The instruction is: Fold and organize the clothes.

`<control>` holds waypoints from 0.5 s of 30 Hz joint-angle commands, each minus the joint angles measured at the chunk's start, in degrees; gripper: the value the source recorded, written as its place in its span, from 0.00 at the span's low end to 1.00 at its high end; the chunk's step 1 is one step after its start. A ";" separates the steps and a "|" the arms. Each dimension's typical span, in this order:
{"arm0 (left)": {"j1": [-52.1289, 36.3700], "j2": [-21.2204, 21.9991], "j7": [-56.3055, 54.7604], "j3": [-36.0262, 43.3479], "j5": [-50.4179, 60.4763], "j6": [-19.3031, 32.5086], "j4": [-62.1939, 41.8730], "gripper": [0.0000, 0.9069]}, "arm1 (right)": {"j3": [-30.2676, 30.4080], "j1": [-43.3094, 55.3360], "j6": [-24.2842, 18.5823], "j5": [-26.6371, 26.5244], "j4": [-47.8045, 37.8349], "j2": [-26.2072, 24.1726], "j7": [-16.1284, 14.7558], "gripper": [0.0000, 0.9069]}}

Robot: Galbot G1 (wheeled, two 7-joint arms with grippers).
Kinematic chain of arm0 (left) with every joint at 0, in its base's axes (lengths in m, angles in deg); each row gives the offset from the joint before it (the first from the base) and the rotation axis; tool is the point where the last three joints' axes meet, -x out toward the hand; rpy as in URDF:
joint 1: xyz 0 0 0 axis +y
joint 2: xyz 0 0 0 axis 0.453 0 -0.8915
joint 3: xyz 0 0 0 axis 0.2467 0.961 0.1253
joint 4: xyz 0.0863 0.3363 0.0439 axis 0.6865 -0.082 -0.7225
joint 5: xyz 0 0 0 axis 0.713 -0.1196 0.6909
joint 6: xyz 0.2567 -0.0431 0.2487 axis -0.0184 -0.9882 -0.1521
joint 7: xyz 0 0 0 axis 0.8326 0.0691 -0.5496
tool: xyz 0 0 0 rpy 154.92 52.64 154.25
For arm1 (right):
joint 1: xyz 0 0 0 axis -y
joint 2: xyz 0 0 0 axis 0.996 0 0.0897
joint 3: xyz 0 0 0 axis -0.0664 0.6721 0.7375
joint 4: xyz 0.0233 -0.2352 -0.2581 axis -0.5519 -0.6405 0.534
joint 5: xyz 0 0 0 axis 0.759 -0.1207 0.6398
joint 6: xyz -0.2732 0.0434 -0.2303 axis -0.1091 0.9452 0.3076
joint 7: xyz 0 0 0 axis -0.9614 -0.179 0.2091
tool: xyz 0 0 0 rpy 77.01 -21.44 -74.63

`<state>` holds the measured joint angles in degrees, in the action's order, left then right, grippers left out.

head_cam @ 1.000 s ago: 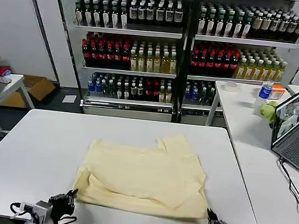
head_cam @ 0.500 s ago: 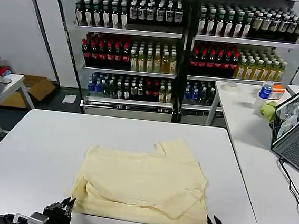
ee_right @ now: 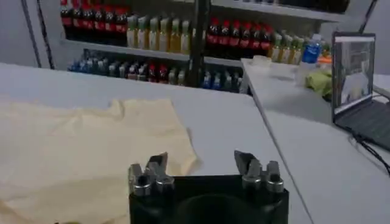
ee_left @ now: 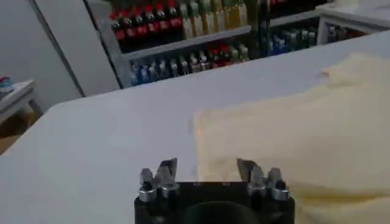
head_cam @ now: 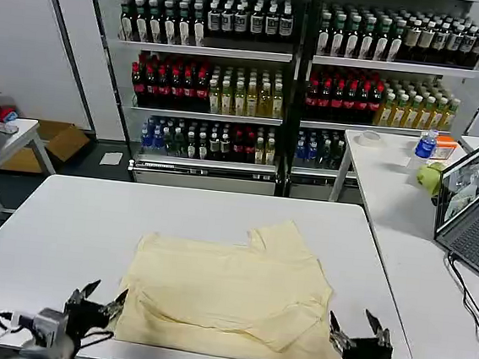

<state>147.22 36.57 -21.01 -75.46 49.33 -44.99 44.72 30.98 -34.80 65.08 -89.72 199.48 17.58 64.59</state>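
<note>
Cream T-shirt (head_cam: 230, 297) lies spread on the white surface (head_cam: 65, 231), partly folded, a loose flap doubled over near its front edge, a sleeve sticking out at its far side. Left gripper (head_cam: 96, 300) sits just off the shirt's near-left corner, jaws open, holding nothing. Right gripper (head_cam: 359, 331) sits just off the shirt's near-right corner, jaws open too, empty. Step looks like between folds, both arms lined up on the near hem. Next move likely calls for moving both open grippers forward past the near corners toward the shirt's far edge.
</note>
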 commanded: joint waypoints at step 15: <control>-40.26 -0.52 -0.66 24.79 -5.44 -0.14 -28.75 1.00 | 20.15 47.44 3.19 -8.79 -38.01 3.31 5.34 1.00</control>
<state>120.76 36.06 -21.47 -59.74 45.09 -45.10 26.73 44.71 -3.17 67.52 -96.38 175.53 19.45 68.62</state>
